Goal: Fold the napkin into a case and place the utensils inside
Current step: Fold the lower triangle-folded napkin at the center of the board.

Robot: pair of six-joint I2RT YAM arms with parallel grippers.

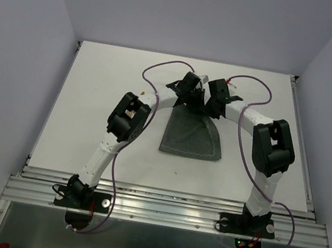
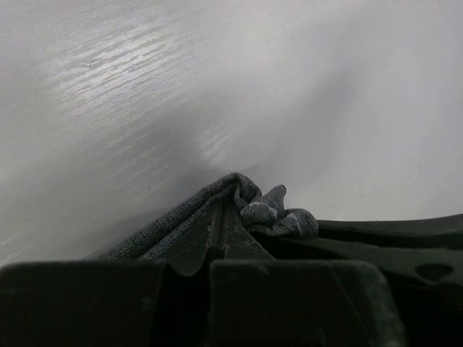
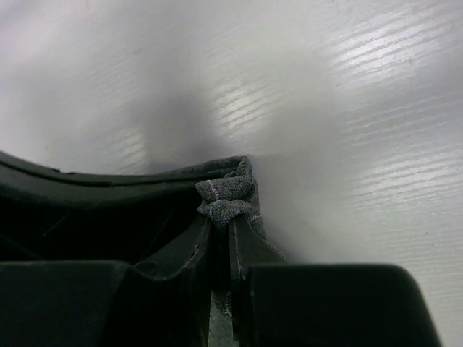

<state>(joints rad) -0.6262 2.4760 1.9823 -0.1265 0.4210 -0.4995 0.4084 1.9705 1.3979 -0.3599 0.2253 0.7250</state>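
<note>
Near the middle of the white counter, the dark grey napkin lies fanned out, its far edge gathered to a narrow bunch. There the left hand and the right hand meet (nearly touching), each pinching a puckered fold of cloth that bulges past its fingertips.

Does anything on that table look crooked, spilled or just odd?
The napkin looks askew: its far edge is bunched where the left gripper and right gripper pinch it close together, so it fans wider toward the near side. Nothing looks spilled or torn.
</note>
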